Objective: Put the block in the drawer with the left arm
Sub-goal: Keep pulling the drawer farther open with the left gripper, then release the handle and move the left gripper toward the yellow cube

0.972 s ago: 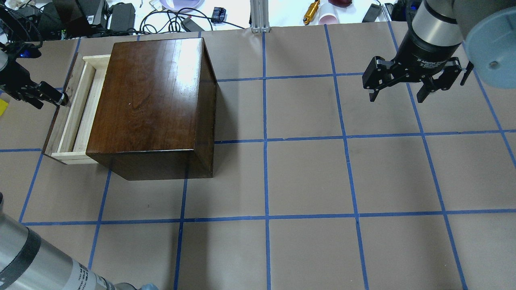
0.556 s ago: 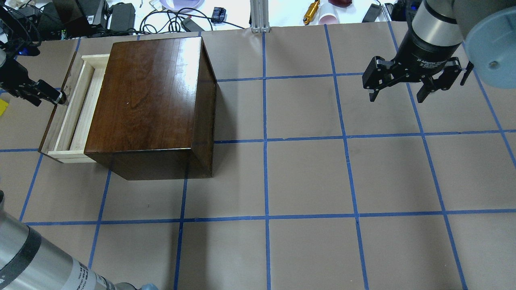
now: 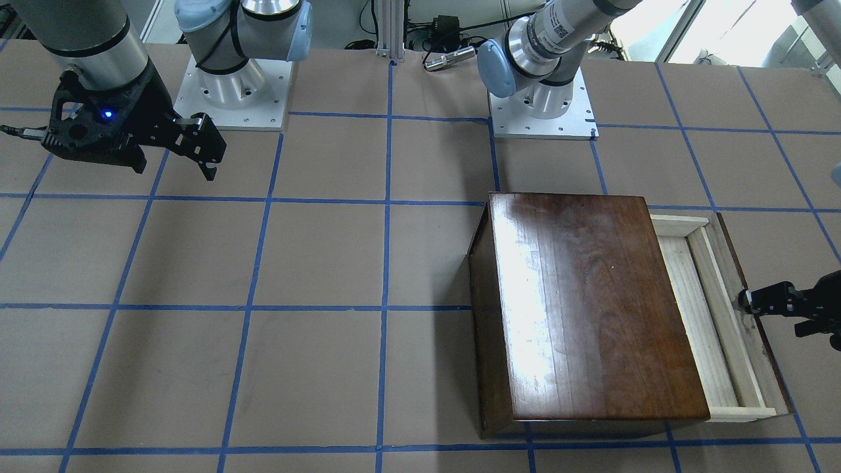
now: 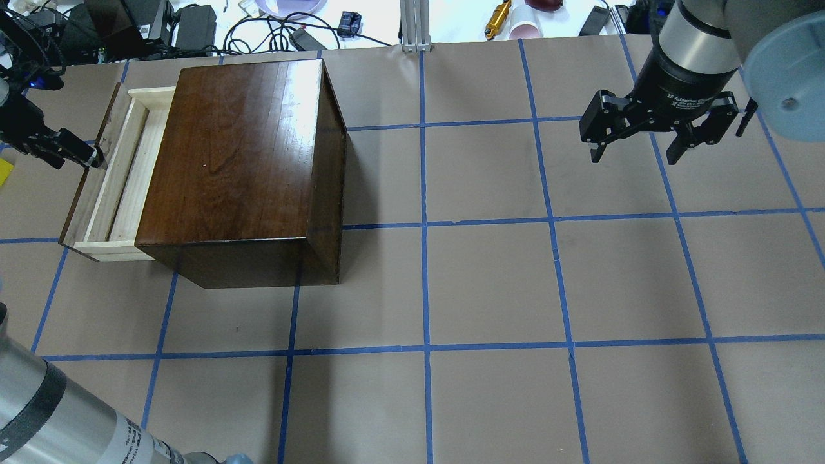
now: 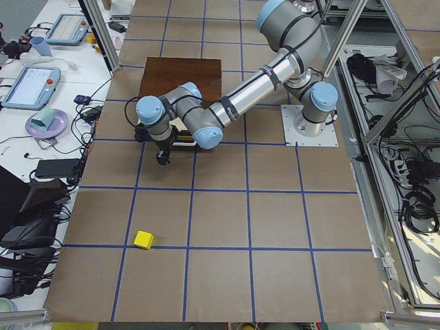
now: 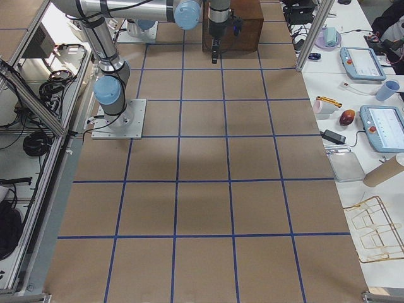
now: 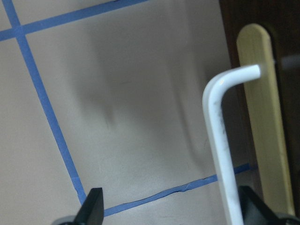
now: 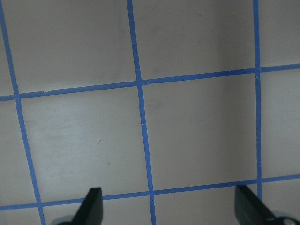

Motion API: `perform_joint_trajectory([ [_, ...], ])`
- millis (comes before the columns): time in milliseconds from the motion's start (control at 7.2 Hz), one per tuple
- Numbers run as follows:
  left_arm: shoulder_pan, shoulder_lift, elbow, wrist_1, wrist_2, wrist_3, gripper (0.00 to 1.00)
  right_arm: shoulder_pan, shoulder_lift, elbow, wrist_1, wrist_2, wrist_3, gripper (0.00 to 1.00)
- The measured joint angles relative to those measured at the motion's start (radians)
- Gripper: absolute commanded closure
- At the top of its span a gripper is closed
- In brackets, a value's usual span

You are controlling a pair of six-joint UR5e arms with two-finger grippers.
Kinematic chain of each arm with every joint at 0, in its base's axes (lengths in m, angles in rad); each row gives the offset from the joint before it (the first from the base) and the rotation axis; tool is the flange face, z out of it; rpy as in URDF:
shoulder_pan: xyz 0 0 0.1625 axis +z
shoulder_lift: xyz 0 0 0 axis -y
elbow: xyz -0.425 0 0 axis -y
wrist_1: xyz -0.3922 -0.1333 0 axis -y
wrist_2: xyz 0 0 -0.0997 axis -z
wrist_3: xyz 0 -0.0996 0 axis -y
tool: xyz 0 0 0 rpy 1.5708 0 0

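The yellow block [image 5: 144, 239] lies on the table paper, well apart from the box; only a sliver of it shows at the left edge of the overhead view [image 4: 4, 171]. The drawer [image 4: 115, 187] stands partly pulled out of the dark-brown box [image 4: 238, 161]; it also shows in the front-facing view [image 3: 713, 322]. My left gripper [image 4: 80, 154] is at the drawer's front panel. In the left wrist view the jaws stand wide apart, with the white handle [image 7: 220, 140] close to one finger [image 7: 251, 206]. My right gripper [image 4: 635, 156] is open and empty above the table, far to the right.
Cables, power bricks and small items lie beyond the table's far edge [image 4: 193, 26]. Both arm bases [image 3: 230, 85] are bolted at the robot's side of the table. Blue tape lines grid the brown paper.
The drawer has slid further out to the left, and my left gripper has moved left with it. The box shifted slightly. The right arm has not moved.
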Motion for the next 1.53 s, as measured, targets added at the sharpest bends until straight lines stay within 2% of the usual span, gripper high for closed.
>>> perform_joint_trajectory([
  [833, 0.002, 0.037, 0.000, -0.014, 0.003, -0.023, 0.00, 0.001, 0.000, 0.000, 0.000, 0.000, 0.000, 0.00],
  [1250, 0.083, 0.043, 0.060, -0.001, 0.007, -0.020, 0.00, 0.000, 0.000, 0.000, 0.000, 0.000, 0.000, 0.00],
  [1528, 0.131, 0.019, 0.087, 0.054, 0.013, -0.017, 0.00, 0.000, 0.000, 0.000, 0.000, 0.000, 0.000, 0.00],
])
